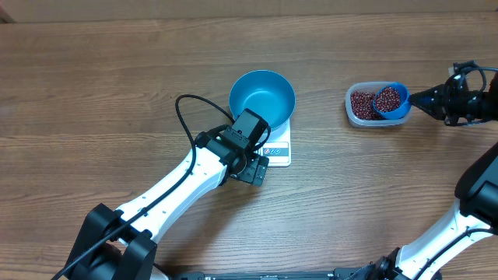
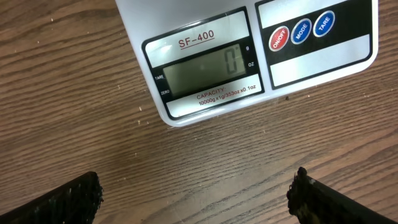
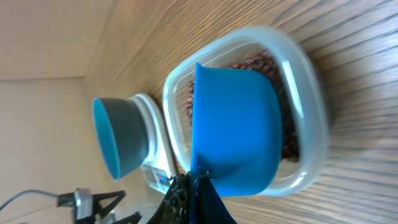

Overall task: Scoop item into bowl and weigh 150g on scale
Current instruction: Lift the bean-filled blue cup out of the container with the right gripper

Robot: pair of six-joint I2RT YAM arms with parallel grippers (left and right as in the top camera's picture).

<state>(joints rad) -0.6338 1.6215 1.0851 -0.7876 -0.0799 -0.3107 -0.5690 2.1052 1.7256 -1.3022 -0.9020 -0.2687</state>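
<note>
Left jaws: wide apart, holding nothing, above the table (image 1: 117, 78)
Scale (image 2: 205, 62): just ahead of the left jaws, its display facing them and reading 0
Bowl (image 1: 261, 101): on the scale, beyond the display
Right jaws: clamped on the scoop's handle
Scoop (image 1: 395, 114): straight out from the right jaws, over the tub (image 1: 352, 109)
Beans (image 1: 362, 102): in tub and scoop, well apart from the left jaws
</note>
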